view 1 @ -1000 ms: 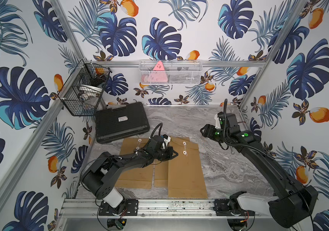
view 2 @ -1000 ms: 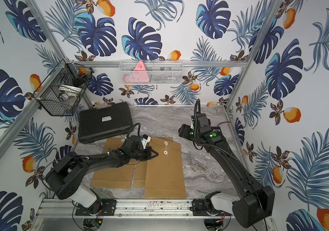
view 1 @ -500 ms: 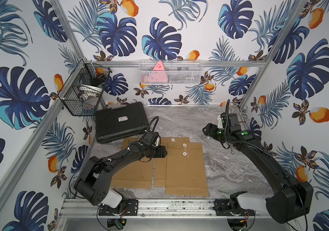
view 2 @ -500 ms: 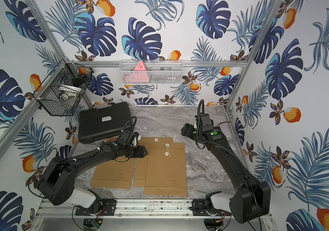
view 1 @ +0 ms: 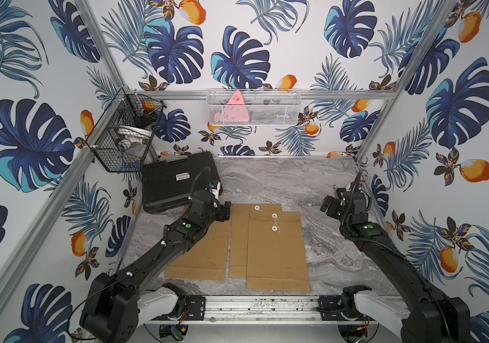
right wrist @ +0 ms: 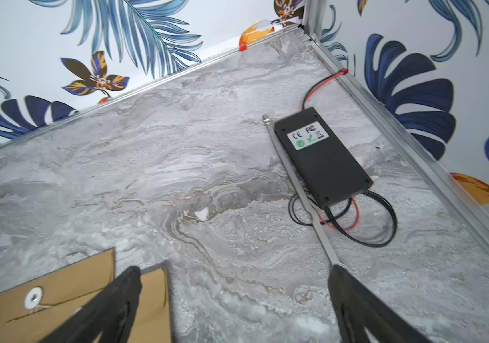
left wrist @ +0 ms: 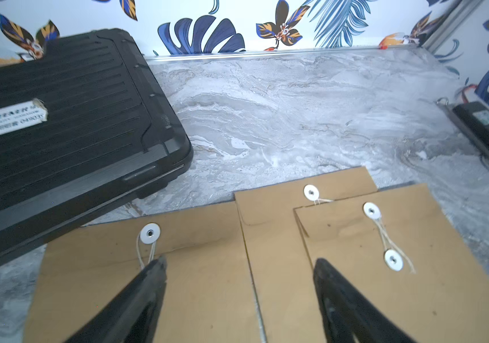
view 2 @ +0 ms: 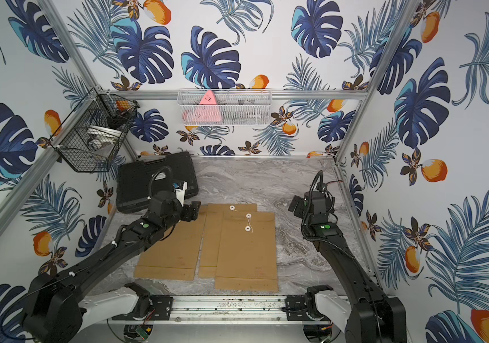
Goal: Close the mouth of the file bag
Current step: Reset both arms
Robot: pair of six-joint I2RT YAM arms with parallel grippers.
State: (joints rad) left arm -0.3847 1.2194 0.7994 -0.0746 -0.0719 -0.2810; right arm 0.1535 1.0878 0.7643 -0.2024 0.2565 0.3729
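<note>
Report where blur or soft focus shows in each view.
Left wrist view: the black case label is smeared, the left tool soft up close. Right wrist view: the power adapter marks are legible, the right tool blurs. Both top views: sharp, evenly lit, no glare on the table.

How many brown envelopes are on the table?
3: the left envelope, the middle envelope beside it, and the right envelope overlapping the middle one. More could hide underneath.

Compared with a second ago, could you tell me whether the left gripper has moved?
Yes. The left gripper has drawn back off the top file bag toward the black case.
</note>
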